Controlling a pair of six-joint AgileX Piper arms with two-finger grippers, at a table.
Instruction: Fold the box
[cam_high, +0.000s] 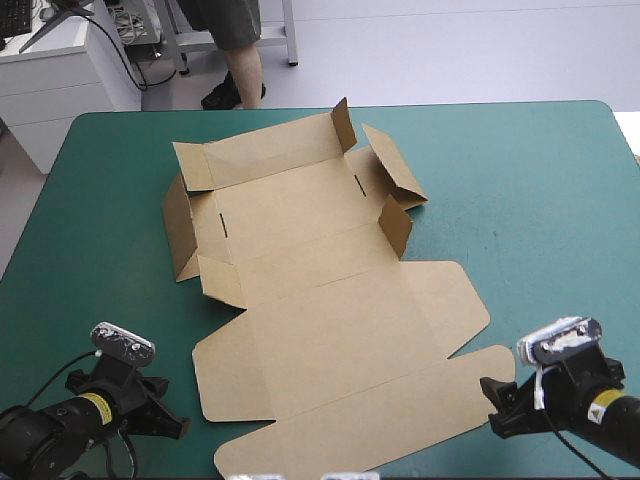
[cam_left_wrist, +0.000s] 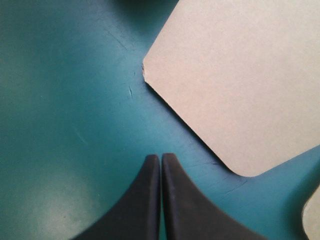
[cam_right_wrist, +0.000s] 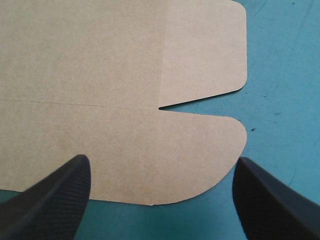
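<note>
The box (cam_high: 330, 300) lay mostly flat on the counter (cam_high: 530, 200). The right gripper (cam_right_wrist: 161, 162) had its fingers wide over the near flap. The left gripper (cam_left_wrist: 160, 159), fingers pressed together, sat beside a corner. The thin board would probably slide rather than lift.

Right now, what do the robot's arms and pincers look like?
The left arm and right arm are black and chunky, each with a small yellow label near the wrist. Each pincer has two broad black fingers, curved like fins and tapering to a point. The left pincer looks smooth; the right pincer looks smooth too.
</note>
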